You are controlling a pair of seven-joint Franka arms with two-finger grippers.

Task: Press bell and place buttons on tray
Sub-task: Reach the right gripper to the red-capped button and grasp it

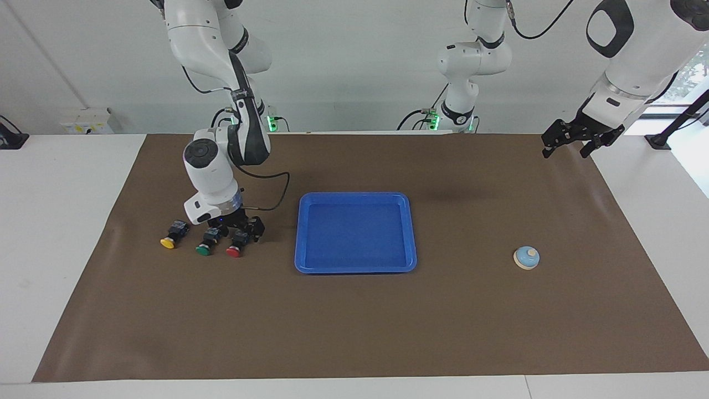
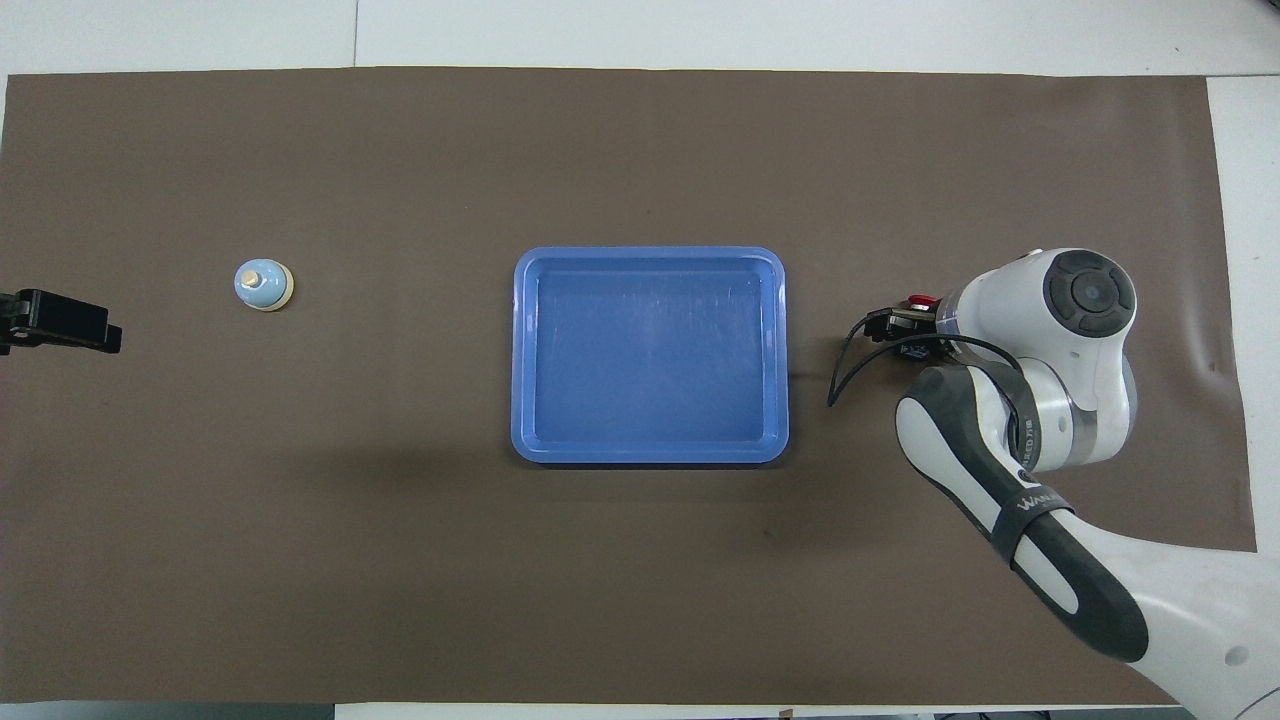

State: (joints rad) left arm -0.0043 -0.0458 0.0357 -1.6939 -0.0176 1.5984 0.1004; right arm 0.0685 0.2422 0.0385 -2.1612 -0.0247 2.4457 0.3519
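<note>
Three buttons lie in a row toward the right arm's end of the table: yellow (image 1: 168, 238), green (image 1: 205, 244) and red (image 1: 235, 247). My right gripper (image 1: 242, 231) is down at the red button, open, with its fingers on either side of the black body. In the overhead view only the red cap (image 2: 918, 300) shows beside the right gripper (image 2: 903, 330); the arm hides the other two buttons. The blue tray (image 1: 302, 233) (image 2: 520, 355) lies mid-table with nothing in it. The bell (image 1: 526, 257) (image 2: 263, 286) stands toward the left arm's end. My left gripper (image 1: 566, 145) (image 2: 60, 325) waits open in the air over the mat's edge.
A brown mat (image 1: 354, 332) covers most of the white table. The right arm's black cable (image 1: 274, 194) loops down between the buttons and the tray.
</note>
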